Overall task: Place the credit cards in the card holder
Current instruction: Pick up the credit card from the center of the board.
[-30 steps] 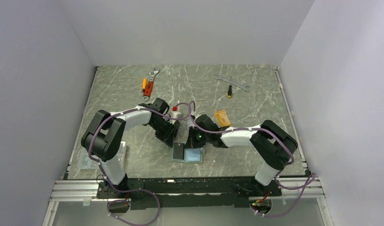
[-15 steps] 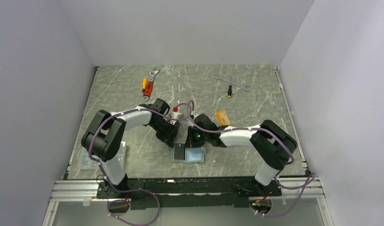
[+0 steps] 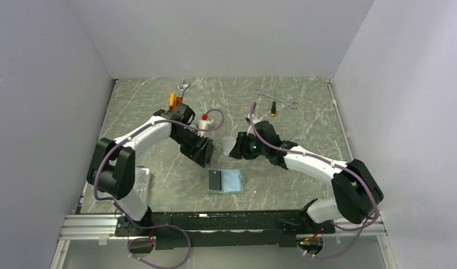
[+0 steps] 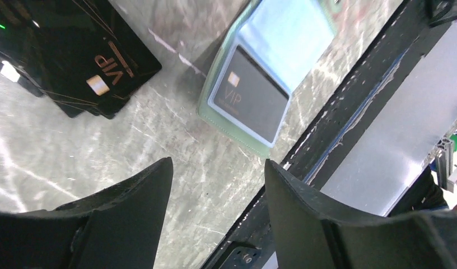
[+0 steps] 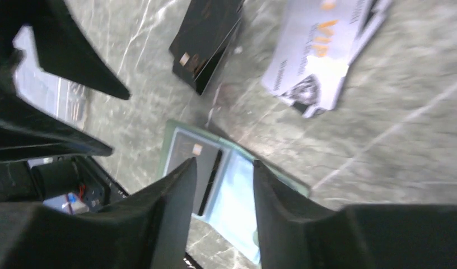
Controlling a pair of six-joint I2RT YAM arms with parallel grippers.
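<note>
Card holder (image 3: 233, 181), one: sage-green, lying open and flat on the counter (image 3: 304, 129) near its front edge, between the two arms, pale blue inside facing up. Dark card (image 3: 215, 180), one: seated in the holder's left half, "VIP" legible in the left wrist view. Black cards (image 4: 97, 61), one fanned stack of at least three, loose on the counter behind the holder and apart from it. Silver-grey cards (image 5: 318, 50), one small overlapping pile of at least two; exact number unclear. Left pincer (image 4: 218, 165), one: spread, nothing between its fingers, held above the counter near the black stack. Right pincer (image 5: 222, 165), one: fingers parted, nothing pinched, near the silver pile. Far edge: orange-handled wrench (image 3: 183, 89), one; silver wrench (image 3: 264, 93), one; screwdriver (image 3: 274, 109), one.
</note>
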